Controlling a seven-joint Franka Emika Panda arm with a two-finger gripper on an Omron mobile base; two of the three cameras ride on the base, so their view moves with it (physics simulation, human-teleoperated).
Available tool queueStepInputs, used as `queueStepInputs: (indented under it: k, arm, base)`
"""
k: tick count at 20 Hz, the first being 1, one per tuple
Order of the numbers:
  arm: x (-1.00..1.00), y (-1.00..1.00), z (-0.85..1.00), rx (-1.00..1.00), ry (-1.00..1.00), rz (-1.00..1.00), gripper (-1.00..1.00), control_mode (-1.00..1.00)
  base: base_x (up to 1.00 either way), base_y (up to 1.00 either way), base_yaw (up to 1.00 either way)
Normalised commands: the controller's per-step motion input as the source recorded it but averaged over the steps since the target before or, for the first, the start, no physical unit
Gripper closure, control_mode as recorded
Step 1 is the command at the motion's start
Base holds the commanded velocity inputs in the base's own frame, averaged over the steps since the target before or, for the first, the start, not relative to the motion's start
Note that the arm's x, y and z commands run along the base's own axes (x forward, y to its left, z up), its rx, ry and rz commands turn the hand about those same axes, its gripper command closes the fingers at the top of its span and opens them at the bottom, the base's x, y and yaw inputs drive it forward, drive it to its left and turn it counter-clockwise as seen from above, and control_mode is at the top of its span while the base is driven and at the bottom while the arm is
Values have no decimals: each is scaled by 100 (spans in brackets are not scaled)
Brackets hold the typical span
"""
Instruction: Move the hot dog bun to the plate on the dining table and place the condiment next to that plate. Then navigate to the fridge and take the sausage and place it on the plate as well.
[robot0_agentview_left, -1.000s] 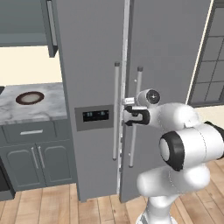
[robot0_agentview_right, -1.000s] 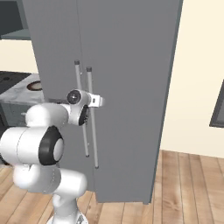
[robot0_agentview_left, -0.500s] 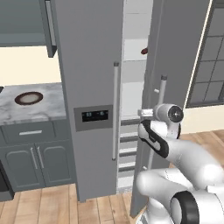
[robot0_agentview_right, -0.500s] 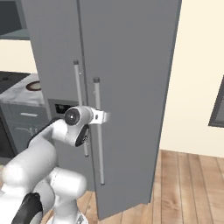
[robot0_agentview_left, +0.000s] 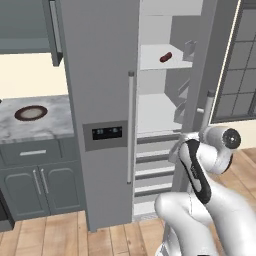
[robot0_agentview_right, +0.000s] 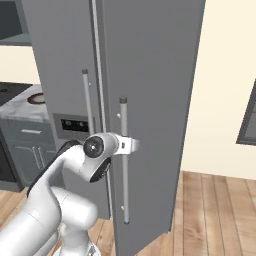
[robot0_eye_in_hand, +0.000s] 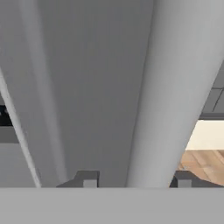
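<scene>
1 door (robot0_agentview_right: 150, 100) of the fridge (robot0_agentview_left: 100, 100) is standing swung out, exposing the sausage (robot0_agentview_left: 165, 57) lying on an upper shelf (robot0_agentview_left: 162, 64). 2 fingers (robot0_eye_in_hand: 89, 179) are straddling its handle (robot0_eye_in_hand: 168, 87), widely parted, seemingly letting go so the arm can reach inside.

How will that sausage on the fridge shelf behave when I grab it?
The sausage looks like a short, rounded cylinder lying on its side, so a nudge would probably roll it along the shelf. It seems small and likely light. Its smooth skin may slip between the fingers.
</scene>
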Motion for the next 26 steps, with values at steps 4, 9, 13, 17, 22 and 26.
queueStepInputs:
  k: [4,9,13,17,22,26]
  arm:
    - [-51,16,69,-8,-2,-3,-100,-100]
    - [-44,21,92,-2,11,-3,-100,-100]
    - [-33,29,83,0,24,-5,-100,-100]
    - [-16,58,39,0,27,-11,-100,-100]
    - [3,77,4,-11,23,-8,-100,-100]
    - [2,80,-12,-22,1,0,-100,-100]
  base:
    - [0,0,0]
    - [0,0,0]
    - [0,0,0]
    - [0,0,0]
    - [0,0,0]
    - [0,0,0]
